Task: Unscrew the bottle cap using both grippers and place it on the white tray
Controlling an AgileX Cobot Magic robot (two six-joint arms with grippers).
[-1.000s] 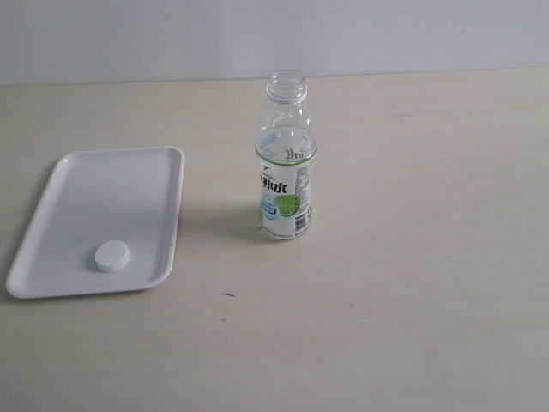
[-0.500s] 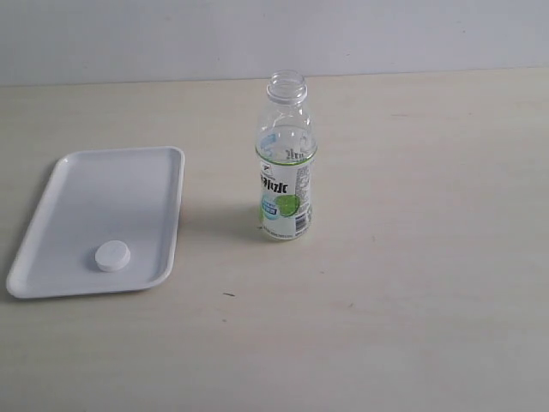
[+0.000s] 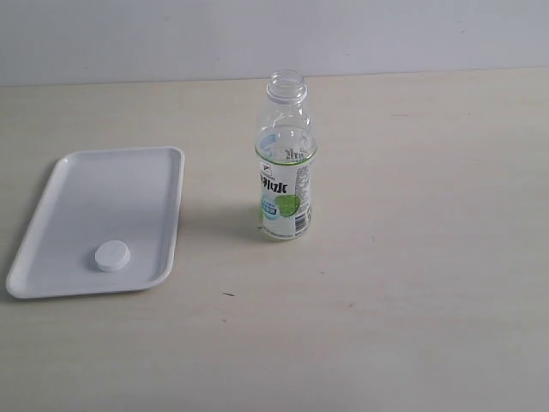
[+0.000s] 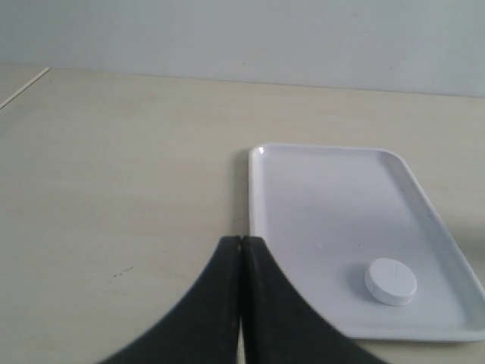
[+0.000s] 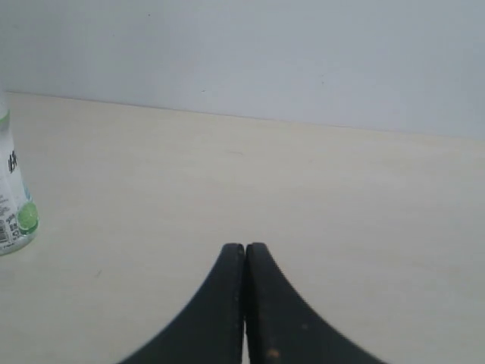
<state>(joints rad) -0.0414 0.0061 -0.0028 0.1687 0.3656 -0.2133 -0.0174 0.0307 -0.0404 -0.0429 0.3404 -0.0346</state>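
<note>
We see a small round white plastic screw cap (image 3: pixel 112 256) lying flat inside the flat rectangular white plastic tray (image 3: pixel 120 184). It sits in the end of the tray nearer to the exterior camera, close to the low rim but apart from it. The tray rests on the pale beige table (image 3: pixel 412 300), on the left side of the exterior view. The small clear plastic bottle with a white-green label (image 3: pixel 286 172) stands upright on the table, to the right of the tray and apart from it. Its threaded neck is uncovered.

The left claw (image 4: pixel 240 244) has its two black fingers pressed together and holds nothing. Its wrist view shows it over the table near the long rim of the tray, with the cap in the tray to the right of it. The right claw (image 5: pixel 245 249) also has its fingers together and is empty. It is over bare table, and the bottle appears only at the edge of its wrist view, well apart from the fingers.
</note>
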